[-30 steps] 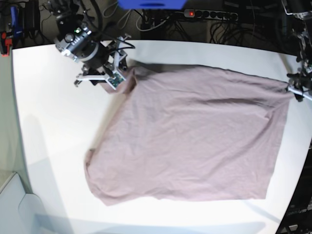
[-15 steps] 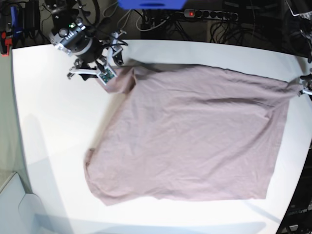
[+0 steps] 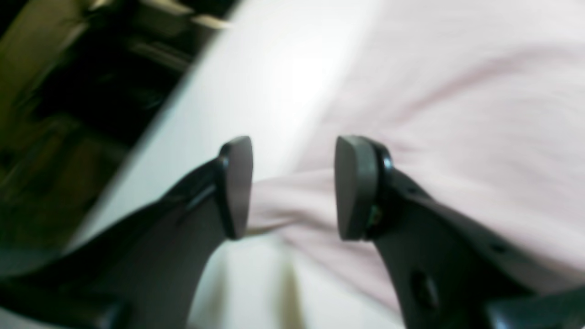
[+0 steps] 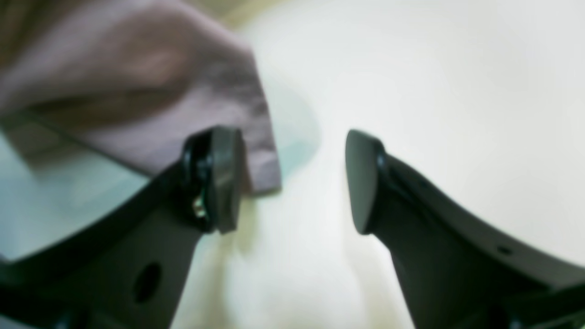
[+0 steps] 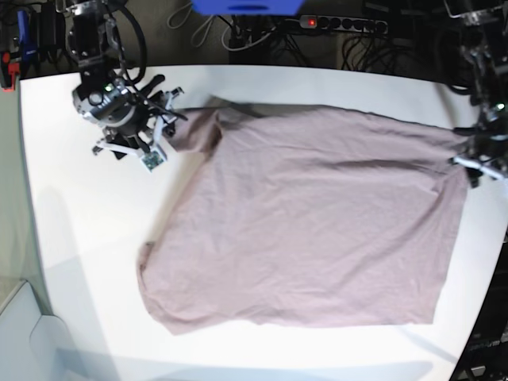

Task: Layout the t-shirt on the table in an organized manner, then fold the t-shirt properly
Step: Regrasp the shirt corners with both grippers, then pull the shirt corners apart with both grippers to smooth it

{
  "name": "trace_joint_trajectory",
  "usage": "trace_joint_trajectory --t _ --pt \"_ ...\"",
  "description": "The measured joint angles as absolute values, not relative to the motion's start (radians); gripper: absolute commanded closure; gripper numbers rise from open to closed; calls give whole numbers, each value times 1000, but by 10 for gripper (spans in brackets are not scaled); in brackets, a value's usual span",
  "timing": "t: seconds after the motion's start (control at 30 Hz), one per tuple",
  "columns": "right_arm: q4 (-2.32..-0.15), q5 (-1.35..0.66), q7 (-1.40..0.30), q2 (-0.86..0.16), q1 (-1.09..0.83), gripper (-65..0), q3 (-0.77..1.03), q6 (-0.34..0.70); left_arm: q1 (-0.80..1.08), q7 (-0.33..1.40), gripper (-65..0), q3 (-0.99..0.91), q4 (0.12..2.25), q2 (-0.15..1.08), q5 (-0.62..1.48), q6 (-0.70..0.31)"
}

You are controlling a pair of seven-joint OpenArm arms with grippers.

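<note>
The t-shirt [image 5: 309, 218] lies spread nearly flat across the middle of the table [image 5: 71, 238], its wide body toward the near edge and one small flap of cloth folded up at the far corner nearest the right gripper [image 5: 155, 131]. That gripper hangs over bare tabletop just beside this flap; in its wrist view the jaws stand wide apart with nothing between them, and the pink corner [image 4: 192, 96] lies behind one finger [image 4: 224, 178] rather than in the gap. The left gripper [image 5: 476, 163] is at the opposite corner of the shirt, close to the table's edge; its wrist view shows the jaws parted, with a ridge of cloth [image 3: 292, 201] lying below the gap, and no pad [image 3: 352, 187] is seen pressing on it. Beyond the table's far edge is clutter: a black power strip [image 5: 341, 24] with a lit red switch, tangled dark cables [image 5: 238, 36], a blue object [image 5: 246, 6] cut off by the frame, and a red item [image 5: 8, 67] at the far corner behind the right arm. No writing or brand can be read anywhere; both wrist views are blurred.
</note>
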State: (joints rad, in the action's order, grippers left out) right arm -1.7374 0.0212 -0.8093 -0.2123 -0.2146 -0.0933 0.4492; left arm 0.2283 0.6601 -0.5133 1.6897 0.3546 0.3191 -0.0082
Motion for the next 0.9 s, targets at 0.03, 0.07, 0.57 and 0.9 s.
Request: trace_joint_trajectory --t 0.03,0.07,0.57,0.9 --pt "-1727 21 -795 -211 -215 -363 -96 450 210 682 -285 -487 1687 346 322 -14" --pt "-1720 20 -788 -210 -215 -363 -96 449 196 691 -285 -465 1676 338 320 -15" --pt "-1748 17 -794 -205 -239 -364 -99 449 36 642 -122 -393 1276 311 311 -10" --pt "-1823 26 -824 -210 -277 -365 -138 452 8 600 -107 -392 1203 336 321 -15"
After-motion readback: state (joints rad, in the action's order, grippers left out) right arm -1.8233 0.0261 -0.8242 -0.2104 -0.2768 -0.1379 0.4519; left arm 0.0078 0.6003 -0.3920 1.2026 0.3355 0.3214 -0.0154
